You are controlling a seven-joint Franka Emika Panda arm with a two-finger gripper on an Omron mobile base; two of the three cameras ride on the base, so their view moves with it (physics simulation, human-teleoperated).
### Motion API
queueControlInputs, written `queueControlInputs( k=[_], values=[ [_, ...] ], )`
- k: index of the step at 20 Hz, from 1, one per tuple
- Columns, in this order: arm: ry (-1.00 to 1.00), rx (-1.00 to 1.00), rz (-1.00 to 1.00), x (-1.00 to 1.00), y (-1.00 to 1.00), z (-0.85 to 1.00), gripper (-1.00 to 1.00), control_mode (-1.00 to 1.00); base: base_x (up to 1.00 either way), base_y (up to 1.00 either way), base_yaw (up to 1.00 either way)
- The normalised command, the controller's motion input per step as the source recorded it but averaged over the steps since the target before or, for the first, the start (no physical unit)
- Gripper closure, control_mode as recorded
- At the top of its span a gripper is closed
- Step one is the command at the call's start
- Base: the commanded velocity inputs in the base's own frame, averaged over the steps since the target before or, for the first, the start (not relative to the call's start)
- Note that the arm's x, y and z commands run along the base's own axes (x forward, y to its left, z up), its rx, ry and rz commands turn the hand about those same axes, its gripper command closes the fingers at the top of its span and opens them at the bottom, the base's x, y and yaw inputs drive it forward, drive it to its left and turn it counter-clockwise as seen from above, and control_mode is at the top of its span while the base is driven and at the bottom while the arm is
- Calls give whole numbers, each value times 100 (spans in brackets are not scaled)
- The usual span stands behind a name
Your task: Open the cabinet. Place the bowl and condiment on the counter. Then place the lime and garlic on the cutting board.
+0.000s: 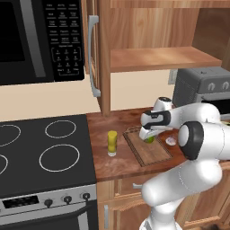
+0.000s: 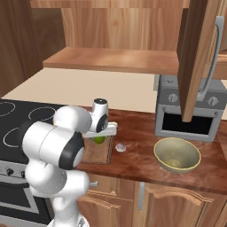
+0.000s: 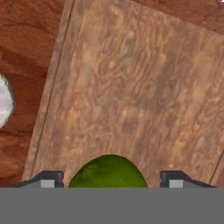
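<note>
Hand view: lime point(image 3: 108, 171) sits on the cutting board point(image 3: 131, 92) between the gripper point(image 3: 110, 178) fingertips, jaws spread clear of it. Board's long axis runs away from the counter point(image 1: 117, 158) edge; garlic point(image 1: 170, 141) lies beside it.

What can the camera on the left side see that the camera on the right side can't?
The left base view has the yellow condiment standing on the counter beside the stovetop, plus the microwave above it. The right base view has the big bowl on the counter in front of the toaster oven. Both share the lime on the cutting board under the gripper, the pale garlic lying on the counter just off the board, and the cabinet standing open.
</note>
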Motion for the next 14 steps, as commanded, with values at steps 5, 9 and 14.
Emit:
queueControlInputs(
  k=[5, 9, 14],
  values=[
    [-3, 0, 0, -4, 0, 6, -100, -100, 0, 0, 0],
    [-2, 1, -1, -50, -5, 39, -100, -100, 0, 0, 0],
    [0, 4, -8, -81, -30, 28, -100, -100, 0, 0, 0]
  ],
)
